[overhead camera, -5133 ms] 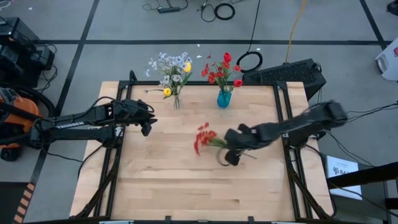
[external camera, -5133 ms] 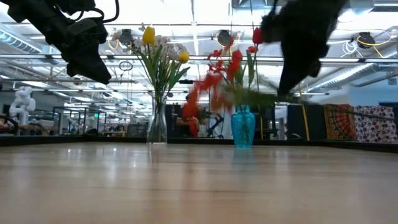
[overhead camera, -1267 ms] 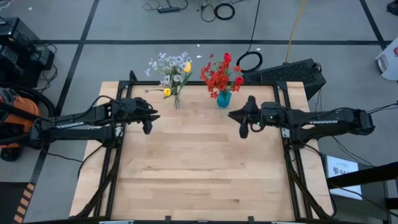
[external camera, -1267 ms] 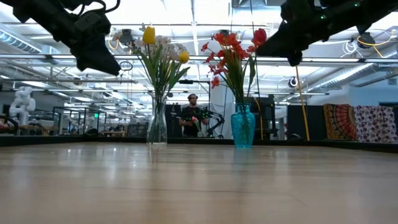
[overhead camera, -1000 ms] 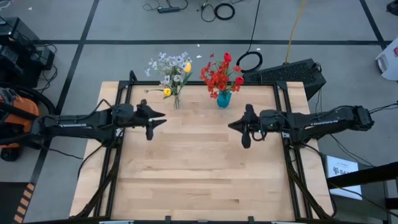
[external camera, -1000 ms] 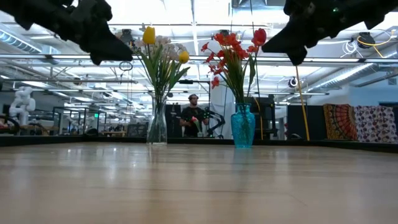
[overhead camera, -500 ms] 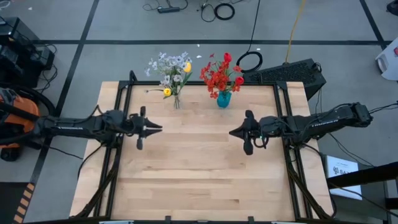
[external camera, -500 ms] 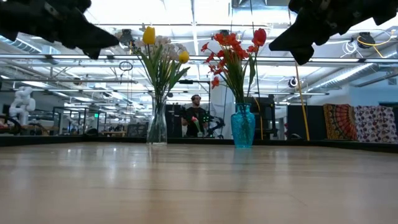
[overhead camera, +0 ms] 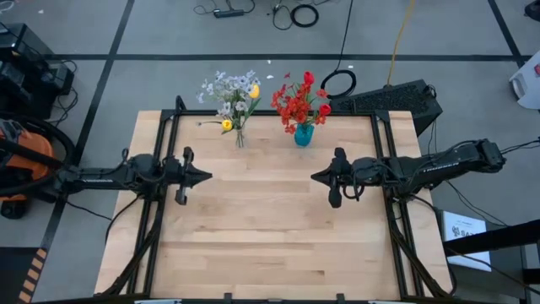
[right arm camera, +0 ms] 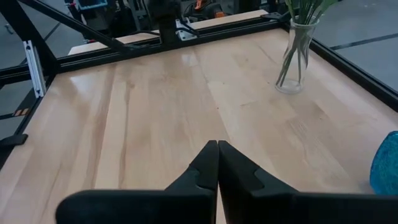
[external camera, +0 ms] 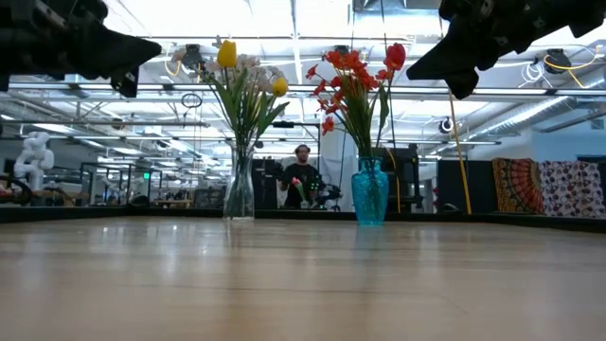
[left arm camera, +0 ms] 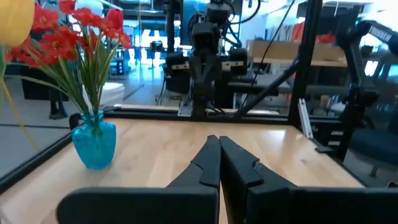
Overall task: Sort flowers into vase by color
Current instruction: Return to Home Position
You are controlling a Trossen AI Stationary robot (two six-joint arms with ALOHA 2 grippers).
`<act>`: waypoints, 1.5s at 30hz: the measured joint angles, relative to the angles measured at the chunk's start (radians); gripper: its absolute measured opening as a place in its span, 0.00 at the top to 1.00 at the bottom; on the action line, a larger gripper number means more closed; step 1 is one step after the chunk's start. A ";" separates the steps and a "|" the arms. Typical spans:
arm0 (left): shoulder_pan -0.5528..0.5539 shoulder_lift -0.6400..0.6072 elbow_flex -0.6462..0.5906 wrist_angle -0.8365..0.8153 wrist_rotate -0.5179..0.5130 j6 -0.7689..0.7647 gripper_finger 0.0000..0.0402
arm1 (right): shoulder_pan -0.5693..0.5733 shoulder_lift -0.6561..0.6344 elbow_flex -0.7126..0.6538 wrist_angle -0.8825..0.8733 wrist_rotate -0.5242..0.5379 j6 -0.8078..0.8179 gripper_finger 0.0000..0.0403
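High view. Wooden table (overhead camera: 270, 245). Two vases stand at its far edge near the middle. The clear vase (overhead camera: 240, 138) is on the left and holds the white and yellow flowers (overhead camera: 228, 91). The blue vase (overhead camera: 303, 134) is just right of it and holds the red flowers (overhead camera: 295, 103). The vases stand apart; the bunches nearly meet. The left gripper (overhead camera: 202, 176) is over the table's left part, pointing right. The right gripper (overhead camera: 317, 178) is right of centre, pointing left. The two tips face each other, well apart.

Low view. Both grippers hang high above the board, the left gripper (external camera: 142, 47) at the left and the right gripper (external camera: 417, 68) at the right. Both vases are upright, stems inside. A person (external camera: 303, 180) stands in the room beyond, seen between the vases.

Left wrist view. The fingers (left arm camera: 208, 162) are pressed together with nothing between them. The blue vase (left arm camera: 94, 140) with the red flowers (left arm camera: 74, 31) stands on the far side.

Right wrist view. The fingers (right arm camera: 208, 163) are closed tight, holding nothing. The clear vase (right arm camera: 292, 59) has green stems in it, and an edge of the blue vase (right arm camera: 387, 165) shows.
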 joint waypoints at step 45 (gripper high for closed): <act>0.000 -0.199 -0.110 -0.110 -0.008 -0.013 0.95 | -0.003 -0.334 -0.427 0.320 -0.171 -0.003 1.00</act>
